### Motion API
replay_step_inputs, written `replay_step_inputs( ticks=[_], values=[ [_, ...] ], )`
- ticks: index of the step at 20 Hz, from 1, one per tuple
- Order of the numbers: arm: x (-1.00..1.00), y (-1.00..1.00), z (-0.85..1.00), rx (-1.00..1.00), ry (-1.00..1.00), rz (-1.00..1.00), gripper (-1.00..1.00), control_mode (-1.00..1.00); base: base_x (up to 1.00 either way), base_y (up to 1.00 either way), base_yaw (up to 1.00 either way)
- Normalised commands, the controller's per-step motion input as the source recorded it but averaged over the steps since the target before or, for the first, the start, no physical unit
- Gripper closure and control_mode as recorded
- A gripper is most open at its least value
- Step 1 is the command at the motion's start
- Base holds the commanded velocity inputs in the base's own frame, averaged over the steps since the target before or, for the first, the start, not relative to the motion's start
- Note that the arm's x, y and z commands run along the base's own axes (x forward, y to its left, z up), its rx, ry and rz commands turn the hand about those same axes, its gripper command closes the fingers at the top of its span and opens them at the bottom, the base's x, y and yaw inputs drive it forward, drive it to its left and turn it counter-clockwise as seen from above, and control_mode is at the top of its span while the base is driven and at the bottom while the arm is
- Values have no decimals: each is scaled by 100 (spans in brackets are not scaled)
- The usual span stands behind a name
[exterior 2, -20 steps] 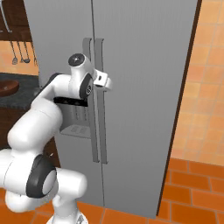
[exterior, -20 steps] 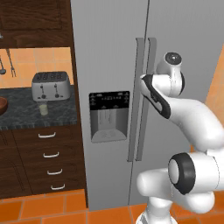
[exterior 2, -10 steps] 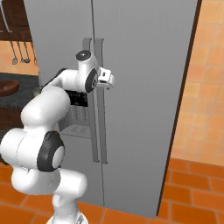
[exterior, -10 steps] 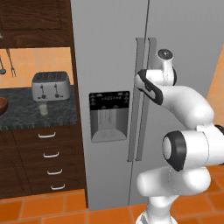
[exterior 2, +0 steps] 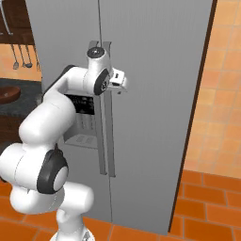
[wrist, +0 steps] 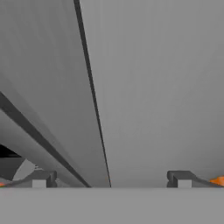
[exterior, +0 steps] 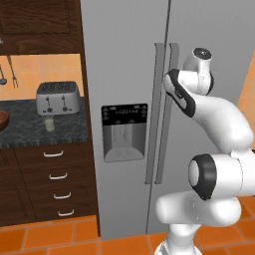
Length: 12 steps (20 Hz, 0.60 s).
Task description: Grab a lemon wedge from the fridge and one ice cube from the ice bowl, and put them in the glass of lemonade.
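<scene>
Pincer [wrist: 109, 179] was held wide apart and empty against the closed fridge [exterior 2: 155, 94], door handle [exterior 2: 112, 132] at 7 o'clock of it; fridge-opening step judged in hand, next move calling for the handle to be straddled and pulled.

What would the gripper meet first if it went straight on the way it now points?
Most likely the fridge door: the open gripper faces its flat grey front, close to the seam between the two doors. The handles seem slightly off to one side, though depth is unclear.
</scene>
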Motion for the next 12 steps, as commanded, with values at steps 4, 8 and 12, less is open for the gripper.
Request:
replay_step_inputs(
  ticks=[4,8,12],
  values=[
    [17,0,-18,0,-16,-7,-100,-100,0,0,0],
    [58,0,1,0,0,-9,-100,-100,0,0,0],
    [9,0,-8,0,-14,-1,-100,-100,0,0,0]
  ],
)
